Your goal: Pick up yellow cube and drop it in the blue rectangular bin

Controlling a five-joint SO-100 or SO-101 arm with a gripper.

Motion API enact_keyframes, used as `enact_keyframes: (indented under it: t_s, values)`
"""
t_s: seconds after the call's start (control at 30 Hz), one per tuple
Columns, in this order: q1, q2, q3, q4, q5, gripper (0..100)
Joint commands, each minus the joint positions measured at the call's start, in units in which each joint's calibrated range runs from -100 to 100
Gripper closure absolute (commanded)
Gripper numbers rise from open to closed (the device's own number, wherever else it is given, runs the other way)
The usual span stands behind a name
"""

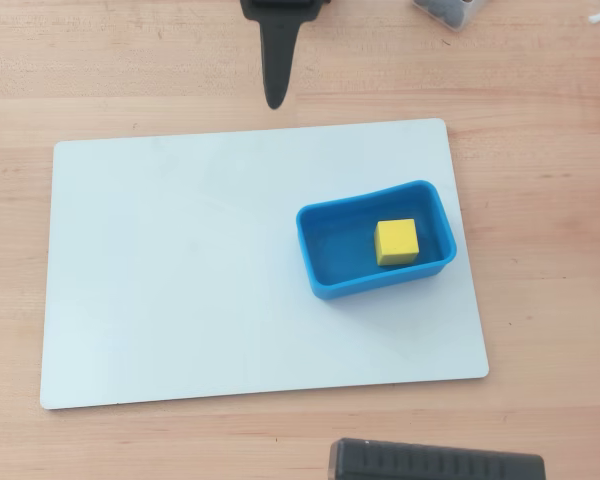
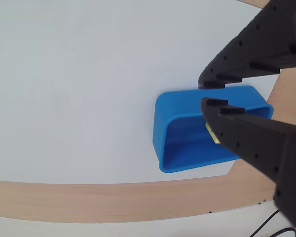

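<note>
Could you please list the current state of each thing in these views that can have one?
Small bright-yellow cube: lying inside the bin, right of its centre in the overhead view, free of the fingers.
Bright blue shallow rectangular plastic bin: upright on the white board, holding the cube.
Flat white rectangular board: lying flat on the wooden table.
Black two-finger gripper: empty, fingers a little apart.

The gripper [image 2: 203, 93] is matte black plastic throughout: two tapering fingers [image 2: 256, 49] with stepped, ridged inner edges in the wrist view, narrowing to blunt tips.
</note>
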Motion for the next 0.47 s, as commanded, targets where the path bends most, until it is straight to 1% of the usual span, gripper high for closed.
enact_keyframes:
  t_s: [0.0, 0.2, 0.43]
  values:
    - [1.1, -13.6, 8.6, -3.5, -0.2, 100]
    - [0.8, -23.8, 19.6, -6.4, 0.1, 100]
    - [-0.6, -39.8, 30.4, -4.3, 1.0, 100]
